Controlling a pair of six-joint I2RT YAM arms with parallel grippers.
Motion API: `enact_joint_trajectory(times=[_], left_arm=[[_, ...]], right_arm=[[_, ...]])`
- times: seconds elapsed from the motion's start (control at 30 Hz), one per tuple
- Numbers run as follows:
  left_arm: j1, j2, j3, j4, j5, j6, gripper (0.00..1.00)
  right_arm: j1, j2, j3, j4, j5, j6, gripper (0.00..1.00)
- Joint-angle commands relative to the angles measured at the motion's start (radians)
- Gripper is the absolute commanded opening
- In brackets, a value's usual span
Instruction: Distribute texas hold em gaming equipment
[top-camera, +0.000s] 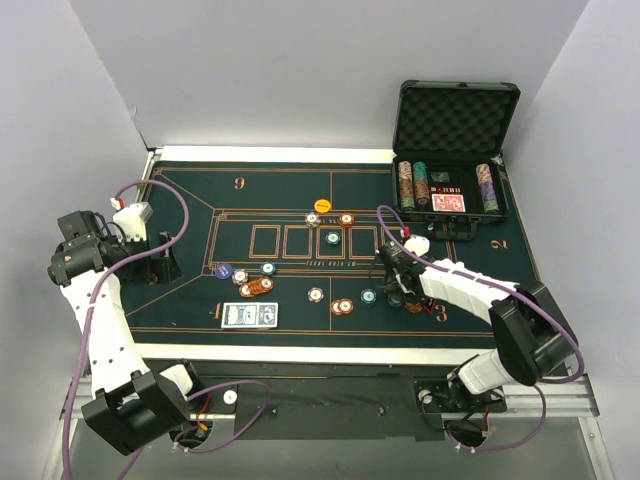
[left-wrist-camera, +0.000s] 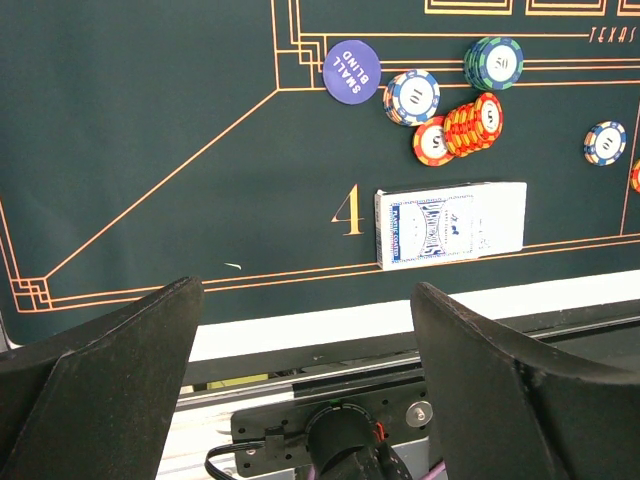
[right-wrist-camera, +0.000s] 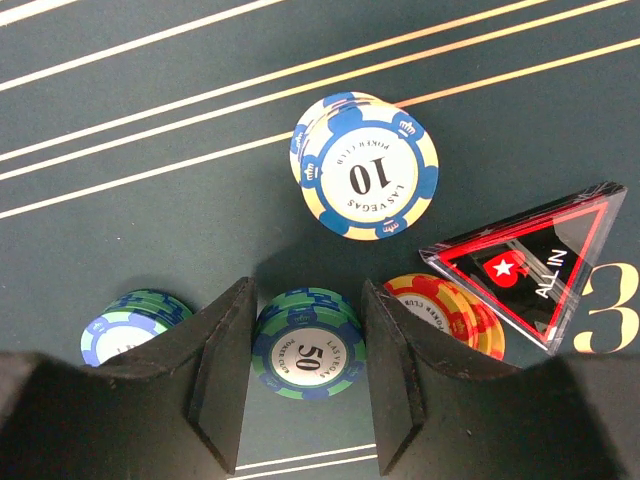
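A blue-and-white box of playing cards (left-wrist-camera: 450, 224) is laid flat, just right of the gold printed numeral 4 (left-wrist-camera: 347, 210). Beyond it are clustered a toppled orange chip stack (left-wrist-camera: 470, 125), a blue-white "10" chip stack (left-wrist-camera: 412, 97) and a teal "50" chip stack (left-wrist-camera: 494, 62); a blue-green "50" chip stack (right-wrist-camera: 308, 352) is set upright well to its right

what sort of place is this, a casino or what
Probably a robot test cell staged as a poker table, not a casino: hold'em mat, poker chips and open chip case, boxed in by plain white walls.
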Motion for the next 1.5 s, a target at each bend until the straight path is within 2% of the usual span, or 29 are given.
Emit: enact_joint_trajectory(times=[0.0,0.23,0.57,0.7,0.87,1.0,1.1,1.27,1.4,1.47], left_arm=[[0.007,-0.007,0.012,0.008,0.008,0.036,0.96],[0.009,-0.011,0.003,0.014,0.008,0.033,0.96],[0.007,-0.014,-0.003,0.011,0.017,0.044,0.96],[0.006,-0.009,-0.008,-0.009,0.046,0.09,0.96],[-0.013,0.012,0.003,-0.084,0.116,0.269,0.96],[-0.099,0.016,-0.023,-0.154,0.169,0.462,0.96],[-0.241,-0.026,-0.098,-0.112,0.15,0.544,0.96],[-0.549,-0.072,-0.206,0.014,0.063,0.559,0.96],[-0.697,-0.055,-0.275,0.088,0.023,0.565,0.96],[-0.728,-0.031,-0.302,0.103,0.026,0.605,0.96]], right_arm=[[0.008,0.0,0.009,-0.057,0.005,0.004,0.32],[0.022,-0.023,0.01,-0.082,0.018,0.007,0.35],[0.039,-0.055,0.024,-0.123,0.044,0.009,0.61],[0.063,-0.115,0.062,-0.172,0.068,0.01,0.62],[0.115,-0.159,0.139,-0.232,0.097,0.01,0.63],[0.163,-0.17,0.193,-0.231,0.094,0.018,0.64],[0.183,-0.175,0.184,-0.205,0.068,0.023,0.64],[0.18,-0.221,0.112,-0.134,0.011,0.041,0.64],[0.175,-0.257,0.081,-0.106,-0.013,0.044,0.65],[0.171,-0.276,0.073,-0.097,-0.022,0.046,0.65]])
